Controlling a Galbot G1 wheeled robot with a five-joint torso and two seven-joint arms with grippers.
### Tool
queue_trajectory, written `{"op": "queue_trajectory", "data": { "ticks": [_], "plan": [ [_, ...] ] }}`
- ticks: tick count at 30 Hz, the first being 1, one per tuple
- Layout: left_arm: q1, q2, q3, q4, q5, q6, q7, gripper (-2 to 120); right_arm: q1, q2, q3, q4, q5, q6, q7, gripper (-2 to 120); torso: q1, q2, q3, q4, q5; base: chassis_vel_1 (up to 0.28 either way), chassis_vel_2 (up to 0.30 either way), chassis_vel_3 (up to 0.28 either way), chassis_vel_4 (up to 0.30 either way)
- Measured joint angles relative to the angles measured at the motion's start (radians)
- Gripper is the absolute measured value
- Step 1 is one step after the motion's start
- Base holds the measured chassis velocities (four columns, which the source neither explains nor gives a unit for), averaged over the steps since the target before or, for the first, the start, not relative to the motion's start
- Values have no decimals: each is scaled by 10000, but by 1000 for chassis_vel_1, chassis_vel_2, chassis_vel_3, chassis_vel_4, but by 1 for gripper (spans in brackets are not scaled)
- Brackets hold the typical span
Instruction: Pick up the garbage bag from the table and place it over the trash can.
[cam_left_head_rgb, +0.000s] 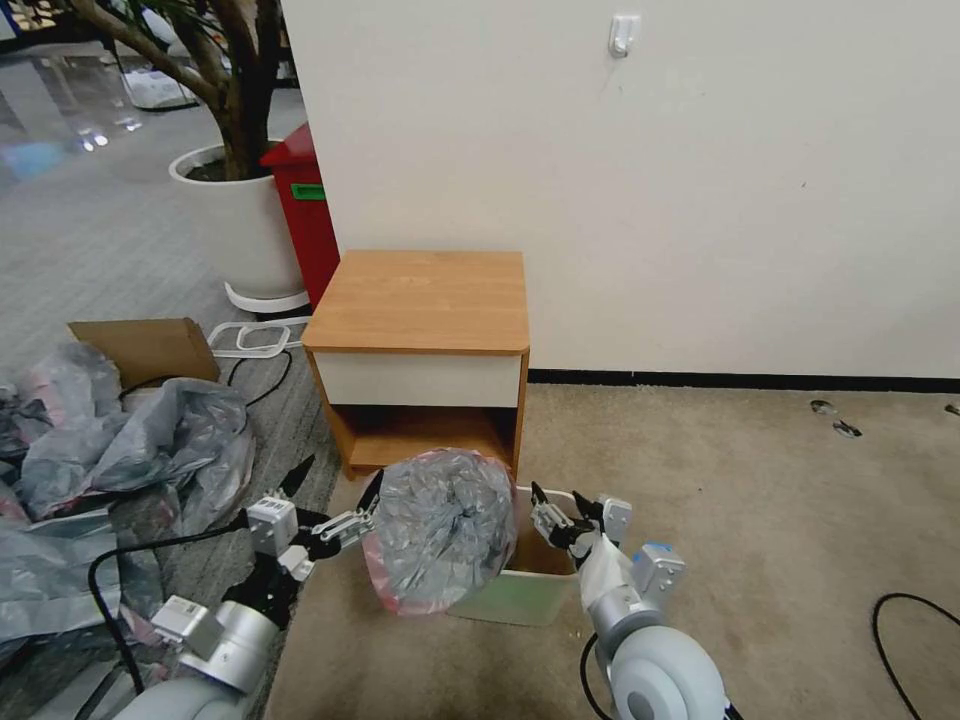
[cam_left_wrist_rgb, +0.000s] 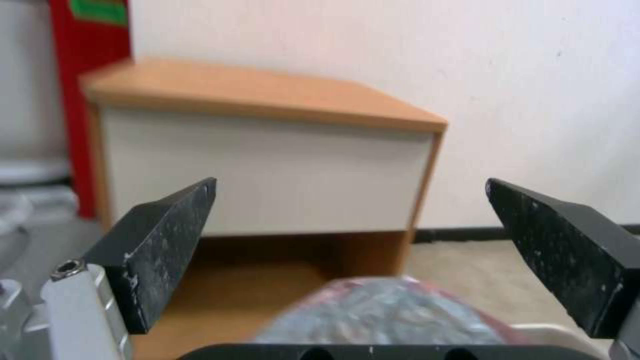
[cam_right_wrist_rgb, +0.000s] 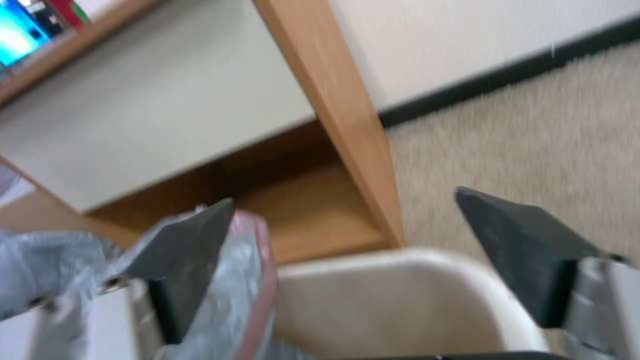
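The garbage bag (cam_left_head_rgb: 440, 530), grey and wrinkly with a pinkish-red edge, bulges up over the left part of the cream trash can (cam_left_head_rgb: 520, 595), which stands on the carpet in front of the table (cam_left_head_rgb: 420, 300). My left gripper (cam_left_head_rgb: 335, 487) is open at the bag's left side, one fingertip close to it. My right gripper (cam_left_head_rgb: 565, 505) is open above the can's right rim. The left wrist view shows wide-open fingers (cam_left_wrist_rgb: 160, 240) above the bag (cam_left_wrist_rgb: 380, 315). In the right wrist view one finger (cam_right_wrist_rgb: 187, 250) lies beside the bag's pink edge (cam_right_wrist_rgb: 257, 280), over the can (cam_right_wrist_rgb: 400, 295).
A heap of grey plastic bags (cam_left_head_rgb: 130, 450) and a cardboard piece (cam_left_head_rgb: 150, 345) lie on the floor to the left. A tall red bin (cam_left_head_rgb: 305, 215) and a white planter (cam_left_head_rgb: 240, 220) stand behind the table's left side. A black cable (cam_left_head_rgb: 910, 620) loops on the carpet at right.
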Motion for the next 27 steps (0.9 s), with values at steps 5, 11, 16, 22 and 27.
{"op": "queue_trajectory", "data": {
  "ticks": [5, 11, 16, 22, 27],
  "plan": [
    [-534, 355, 524, 421, 65, 1382, -557, 100, -39, 228, 349, 245, -363, 333, -175, 100, 0, 0, 1, -1, -2, 0, 0, 0, 0],
    [-820, 383, 990, 1006, 801, 2620, -1144, 100, -301, 377, 710, 482, -398, 569, -363, 100, 0, 0, 1, 0, -2, 0, 0, 0, 0],
    [-1232, 133, 1379, 1588, 870, 3023, -1418, 100, -781, 444, 956, 507, -580, 857, -581, 100, 0, 0, 0, 0, -1, 0, 0, 0, 0],
    [-1659, -49, 1636, 1720, 155, 3454, -1552, 100, -1168, 555, 1105, 507, -824, 1092, -692, 100, 0, 1, 0, -1, 0, 0, 0, 0, 0],
    [-2109, 76, 1651, 1729, -465, 4522, -1753, 100, -1210, 563, 1241, 534, -867, 1180, -699, 100, 0, 0, 0, 0, 0, 0, 0, 0, 0]
  ]
}}
